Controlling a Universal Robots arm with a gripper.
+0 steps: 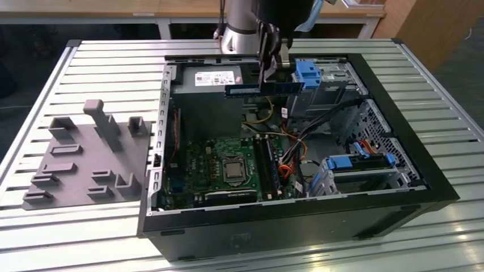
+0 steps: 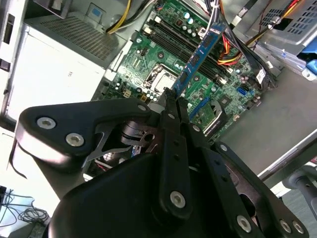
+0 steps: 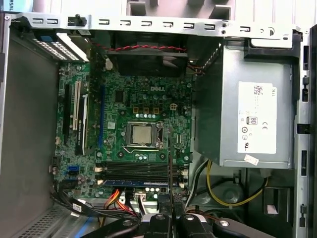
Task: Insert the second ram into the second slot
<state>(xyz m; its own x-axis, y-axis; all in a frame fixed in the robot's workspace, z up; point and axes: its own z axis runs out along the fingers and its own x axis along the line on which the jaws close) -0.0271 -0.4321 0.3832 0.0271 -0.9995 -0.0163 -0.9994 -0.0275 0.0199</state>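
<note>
lying on the exterior view's left of the slatted table [image 1: 113, 56], a grey fixture plate [image 1: 90, 153] is sitting beside the open computer case [image 1: 302, 218]. the gripper [image 1: 270, 84] is hanging above the case, its claw clamping the second ram [image 1: 246, 89] level, clear of the motherboard [image 1: 226, 167]. blue brackets [image 1: 309, 72] are standing just right.

Your open black computer case [image 1: 393, 170] sits on the slatted metal tabletop [image 1: 113, 56], with the grey plastic fixture plate [image 1: 76, 170] at the exterior view's left and the blue ram stick [image 1: 242, 89] in the gripper [image 1: 271, 84] above.
</note>
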